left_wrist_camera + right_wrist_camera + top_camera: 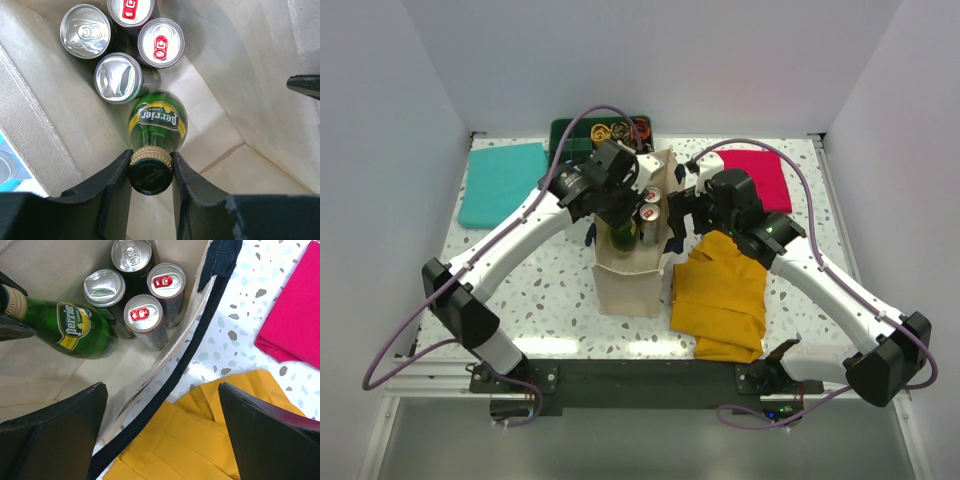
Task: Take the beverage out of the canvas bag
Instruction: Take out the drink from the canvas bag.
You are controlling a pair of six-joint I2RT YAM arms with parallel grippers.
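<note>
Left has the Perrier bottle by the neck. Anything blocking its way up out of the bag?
Nothing visible. The left gripper is shut on the neck of the green bottle, and the canvas bag is open above it. Four cans stand beside it, not over it. The open right gripper straddles the bag's wall, apart from the bottle.

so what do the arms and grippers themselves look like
The left arm and right arm have white tubular links with black joints and black bases. A purple cable loops along each. The left gripper and right gripper are black, with broad, flat, matte fingers.
</note>
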